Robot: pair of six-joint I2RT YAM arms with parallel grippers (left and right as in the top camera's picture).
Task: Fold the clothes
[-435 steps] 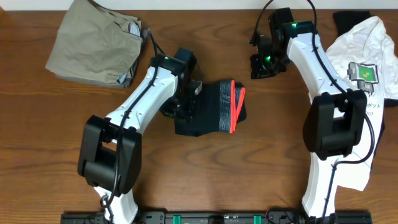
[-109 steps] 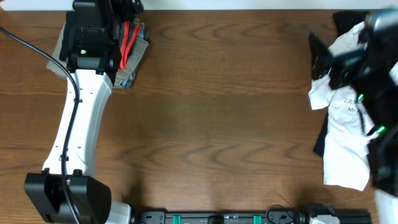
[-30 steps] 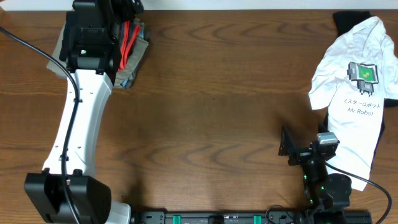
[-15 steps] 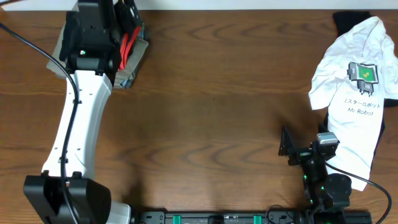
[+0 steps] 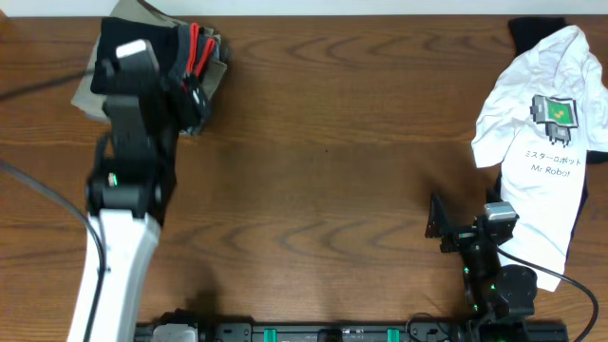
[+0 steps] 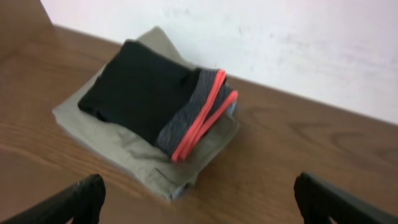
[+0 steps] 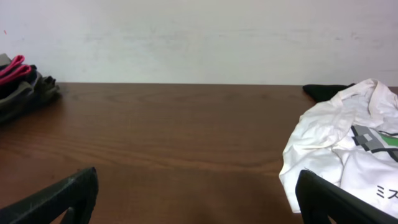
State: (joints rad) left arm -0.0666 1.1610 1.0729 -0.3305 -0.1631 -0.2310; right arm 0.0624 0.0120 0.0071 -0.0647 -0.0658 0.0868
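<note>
The clothes [image 6: 146, 99], black trousers with a grey waistband edged in red-orange, lie folded in a compact bundle on top of the folded khaki trousers [image 6: 130, 152]. In the overhead view that stack [image 5: 197, 52] sits at the table's far left corner. My left gripper [image 6: 202, 202] is open and empty, drawn back from the stack. At the near right edge of the table, my right gripper [image 7: 199, 199] stands open and empty, raised over the wood.
A white T-shirt with a robot print [image 5: 541, 142] lies spread at the right edge, over a dark garment [image 5: 532, 33]. A pale wall [image 7: 199, 37] runs behind the table's far edge.
The left arm has pulled back from the stack toward the front, leaving the black trousers on the khaki pile. The right arm has not moved in the last second.
</note>
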